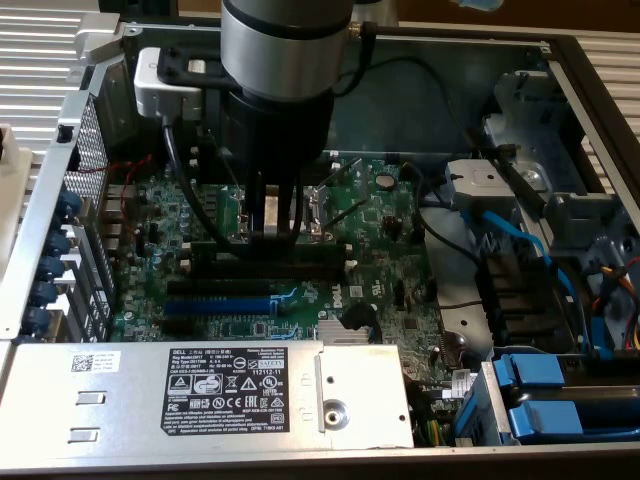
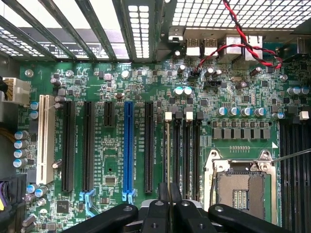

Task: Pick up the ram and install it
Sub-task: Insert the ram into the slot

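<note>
One thin green circuit-board ram stick (image 2: 168, 158), edge-on along one of four black memory slots (image 2: 188, 155), sits clamped in the black claw (image 1: 272, 235), mid-frame in the exterior view.

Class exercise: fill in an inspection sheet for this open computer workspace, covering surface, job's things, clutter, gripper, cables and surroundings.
Surface: green motherboard lying inside an open case.
Job's things: ram, seen edge-on, lined up along the black memory slots; whether it is seated cannot be told.
Clutter: nothing seen.
Gripper: gripper shut on the ram.
Cables: red-black twisted wire near the rear ports; blue cables at the exterior view's right.
Surroundings: metal case; labelled power supply.
</note>
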You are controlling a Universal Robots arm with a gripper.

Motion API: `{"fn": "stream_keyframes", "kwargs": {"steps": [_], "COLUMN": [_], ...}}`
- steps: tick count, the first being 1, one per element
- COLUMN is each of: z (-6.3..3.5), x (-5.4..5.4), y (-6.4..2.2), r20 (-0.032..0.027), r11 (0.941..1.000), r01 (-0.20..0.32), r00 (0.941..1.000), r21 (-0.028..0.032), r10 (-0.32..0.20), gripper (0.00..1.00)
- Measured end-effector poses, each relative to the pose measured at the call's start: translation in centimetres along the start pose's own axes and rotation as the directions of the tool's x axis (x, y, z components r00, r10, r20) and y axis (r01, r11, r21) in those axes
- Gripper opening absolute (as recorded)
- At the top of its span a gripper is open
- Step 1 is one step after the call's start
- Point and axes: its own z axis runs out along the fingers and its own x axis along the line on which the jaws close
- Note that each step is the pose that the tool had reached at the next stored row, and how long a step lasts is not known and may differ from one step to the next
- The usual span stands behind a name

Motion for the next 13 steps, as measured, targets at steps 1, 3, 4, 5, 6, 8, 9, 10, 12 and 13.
{"fn": "stream_keyframes", "kwargs": {"steps": [1, 3, 4, 5, 6, 8, 9, 10, 12, 13], "z": [0.0, 0.0, -0.01, -0.02, -0.04, -0.04, -0.04, -0.04, -0.04, -0.04], "x": [0.0, -0.03, -0.04, -0.05, -0.06, -0.07, -0.07, -0.07, -0.07, -0.07], "y": [0.0, 0.03, 0.04, 0.05, 0.06, 0.1, 0.13, 0.18, 0.32, 0.4], "r20": [-0.0001, 0.0, 0.0, 0.0, 0.0, 0.0002, 0.0003, 0.0001, 0.0001, 0.0001], "r11": [1.0, 1.0, 1.0, 1.0, 1.0, 1.0, 0.9999, 0.9999, 0.9998, 0.9997], "r01": [0.0, 0.0, 0.0, 0.0, 0.0, 0.0, 0.0, 0.0, 0.0, 0.0], "r00": [1.0, 1.0, 1.0, 1.0, 1.0, 1.0, 1.0, 1.0, 1.0, 1.0], "r21": [0.0002, 0.0011, 0.0018, 0.0031, 0.0051, 0.0099, 0.0133, 0.0166, 0.0221, 0.0232], "r10": [0.0, 0.0, 0.0, 0.0, 0.0, 0.0, 0.0, 0.0, 0.0, 0.0], "gripper": [0.12, 0.12, 0.12, 0.12, 0.12, 0.12, 0.12, 0.12, 0.12, 0.12]}}
